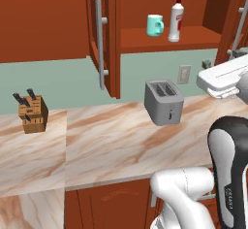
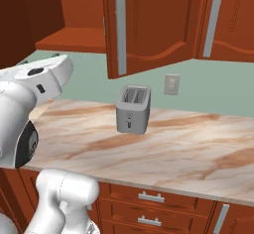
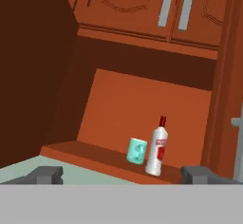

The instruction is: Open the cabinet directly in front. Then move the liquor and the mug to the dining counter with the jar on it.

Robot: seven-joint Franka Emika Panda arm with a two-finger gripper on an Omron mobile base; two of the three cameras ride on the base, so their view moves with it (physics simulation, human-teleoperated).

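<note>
The cabinet [image 1: 104, 34] stands open, its left door swung out toward me. On its lower shelf [image 1: 193, 35] the teal mug [image 1: 155, 25] stands just left of the white liquor [image 1: 176, 19] bottle with the red cap. In the hand view the mug [image 3: 137, 151] and the liquor [image 3: 157, 149] stand upright side by side, some way ahead of my gripper [image 3: 123, 175]. The gripper is open with nothing between its fingers. My hand [image 1: 223, 77] hovers to the right, below shelf height. The dining counter and the jar are out of view.
A grey toaster [image 1: 163, 102] stands on the marble wall counter [image 1: 106, 140] below the shelf. A knife block [image 1: 33, 112] is at the far left. The open door's grey handle [image 1: 99, 48] juts out. Closed cabinet doors [image 2: 218, 20] hang to the right.
</note>
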